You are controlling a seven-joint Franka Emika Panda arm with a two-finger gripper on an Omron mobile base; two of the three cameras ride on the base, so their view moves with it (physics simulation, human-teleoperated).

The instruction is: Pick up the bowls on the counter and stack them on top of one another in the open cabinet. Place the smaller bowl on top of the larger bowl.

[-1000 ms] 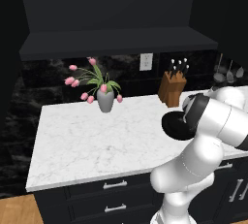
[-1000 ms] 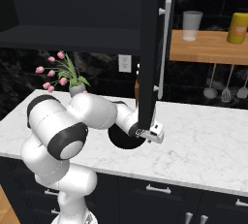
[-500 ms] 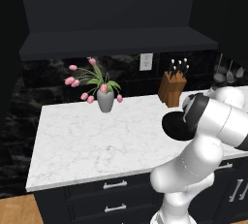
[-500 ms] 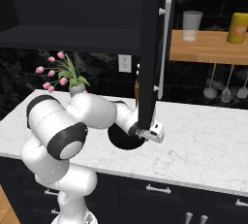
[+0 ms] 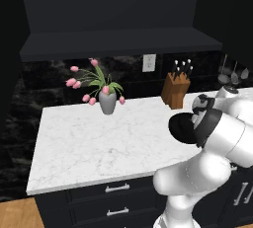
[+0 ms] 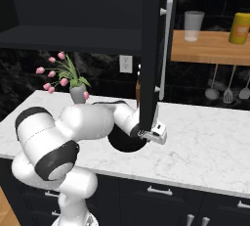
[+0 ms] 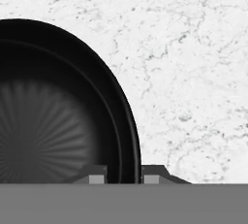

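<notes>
A glossy black bowl (image 7: 53,116) with a ribbed inside sits at the counter's (image 5: 99,143) front right part. It also shows as the bowl (image 5: 182,128) beside my forearm and the bowl (image 6: 123,142) under my hand. My gripper (image 7: 124,173) straddles its rim, one fingertip (image 7: 97,174) inside and the other outside, shut on the rim. I cannot tell whether this is the wider or the narrower bowl; the other one is hidden. The open cabinet (image 5: 118,19) is a dark recess above the counter, and its door (image 6: 155,49) hangs in front of my gripper (image 6: 144,134).
A grey vase of pink tulips (image 5: 106,101) stands at the back of the counter, with a wooden knife block (image 5: 175,91) to its right. A wooden shelf (image 6: 210,49) carries a glass and a yellow can. Utensils (image 6: 227,88) hang below it. Dark drawers (image 5: 118,192) lie under the slab.
</notes>
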